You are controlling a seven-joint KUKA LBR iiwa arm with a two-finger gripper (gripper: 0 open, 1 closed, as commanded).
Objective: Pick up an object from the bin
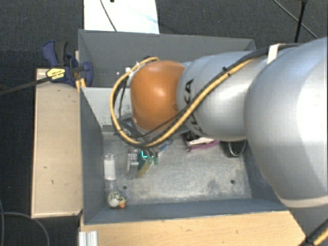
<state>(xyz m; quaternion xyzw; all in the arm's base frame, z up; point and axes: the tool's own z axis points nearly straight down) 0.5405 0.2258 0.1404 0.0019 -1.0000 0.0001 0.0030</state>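
Arm [246,101] is reaching in from the right over the grey bin [205,181], probably lowering for a pick. Orange wrist cover [156,99] is masking the gripper [139,162]; claw state, cannot tell. Clear vial [109,167] is lying just left of it, long axis running near-to-far.

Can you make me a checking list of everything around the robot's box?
Surface: grey bin, floor scuffed.
Job's things: clear little bottle, just left of the gripper.
Clutter: small speckled ball in the near-left corner; pink flat thing and dark round thing under the arm.
Grippers: gripper low in the bin, below the orange cover.
Cables: yellow-and-black cable looped round the orange cover.
Surroundings: dark floor.
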